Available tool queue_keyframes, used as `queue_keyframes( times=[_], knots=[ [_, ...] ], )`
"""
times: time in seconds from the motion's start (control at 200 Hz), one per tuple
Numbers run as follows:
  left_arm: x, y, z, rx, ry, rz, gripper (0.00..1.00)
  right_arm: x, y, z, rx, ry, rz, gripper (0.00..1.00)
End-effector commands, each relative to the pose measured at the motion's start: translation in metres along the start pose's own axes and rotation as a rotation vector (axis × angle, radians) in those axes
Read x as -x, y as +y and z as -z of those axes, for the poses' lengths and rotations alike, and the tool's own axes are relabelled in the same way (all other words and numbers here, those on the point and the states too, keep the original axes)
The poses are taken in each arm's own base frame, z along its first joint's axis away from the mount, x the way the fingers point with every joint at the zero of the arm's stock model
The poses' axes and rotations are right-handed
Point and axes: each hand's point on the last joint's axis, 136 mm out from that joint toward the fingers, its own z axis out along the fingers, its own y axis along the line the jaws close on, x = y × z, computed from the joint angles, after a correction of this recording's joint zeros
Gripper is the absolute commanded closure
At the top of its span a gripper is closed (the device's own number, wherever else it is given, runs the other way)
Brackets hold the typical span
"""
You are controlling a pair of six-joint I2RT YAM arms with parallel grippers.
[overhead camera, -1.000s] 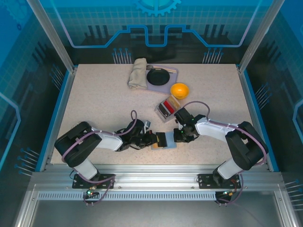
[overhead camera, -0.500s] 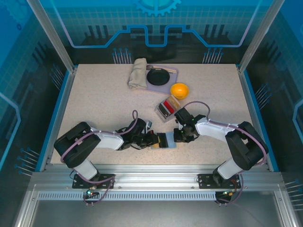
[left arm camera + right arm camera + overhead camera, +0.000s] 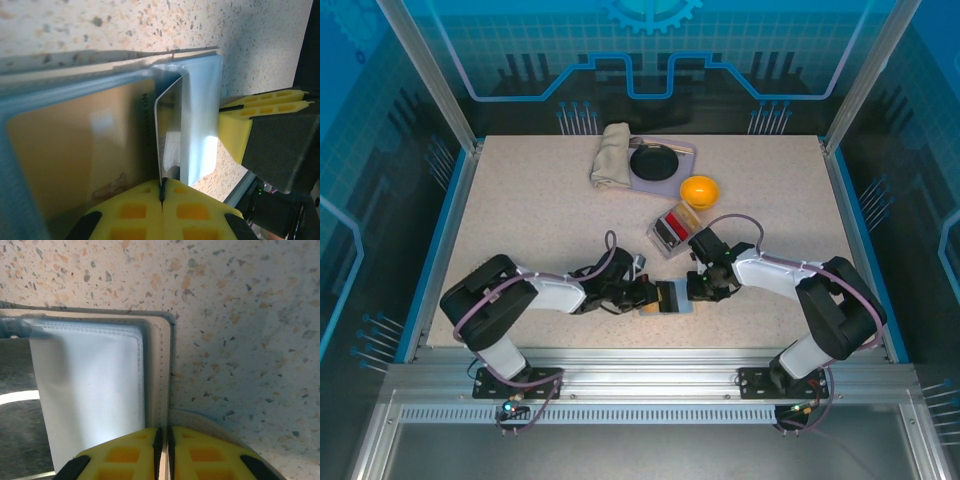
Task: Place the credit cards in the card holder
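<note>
Close to the near edge of the table (image 3: 520, 220), between the two arms, the card holder (image 3: 682, 304) lies opened out flat with its grey-blue inside facing up. The right gripper (image 3: 163, 437) has its yellow pads pinched tight on the beige rim of the holder's right half. I judge this grip is there to pin the wallet down so it cannot slide while something is pushed in from the other side. From the left, the left gripper (image 3: 162, 192) is clamped hard on a thin card (image 3: 169, 130), with no gap between its pads. It holds the card on edge, with the far end nosed against the fold where the pale pocket begins. That angle looks chosen to feed the card under the pocket lip rather than lay it on top. A gold card (image 3: 75, 150) appears to lie against the holder's left half (faint lettering shows near its edge, too blurred to read). Judging by this, the insertion is under way but not finished. Further back, near the table's middle, stands a small grey box (image 3: 670, 230) with red and dark cards upright in it. Just beyond it is an orange bowl (image 3: 699, 188). At the far side are a black dish (image 3: 655, 160) and a folded cloth (image 3: 611, 156), well apart from the work.
</note>
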Motion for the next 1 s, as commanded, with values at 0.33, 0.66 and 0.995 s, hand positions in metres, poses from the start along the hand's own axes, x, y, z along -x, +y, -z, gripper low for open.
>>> queue_keyframes(
  times=[0.33, 0.66, 0.995],
  knots=[
    [-0.004, -0.007, -0.023, -0.001, 0.079, -0.023, 0.92, -0.012, 0.0, -0.019, 0.035, 0.05, -0.031, 0.85],
    [-0.008, -0.015, -0.028, 0.009, 0.11, -0.057, 0.81, -0.011, 0.002, -0.016, 0.046, 0.042, -0.042, 0.85],
    [-0.009, 0.001, -0.013, 0.134, 0.078, -0.074, 0.61, -0.004, -0.011, -0.004, -0.036, -0.001, -0.051, 0.82]
  ],
)
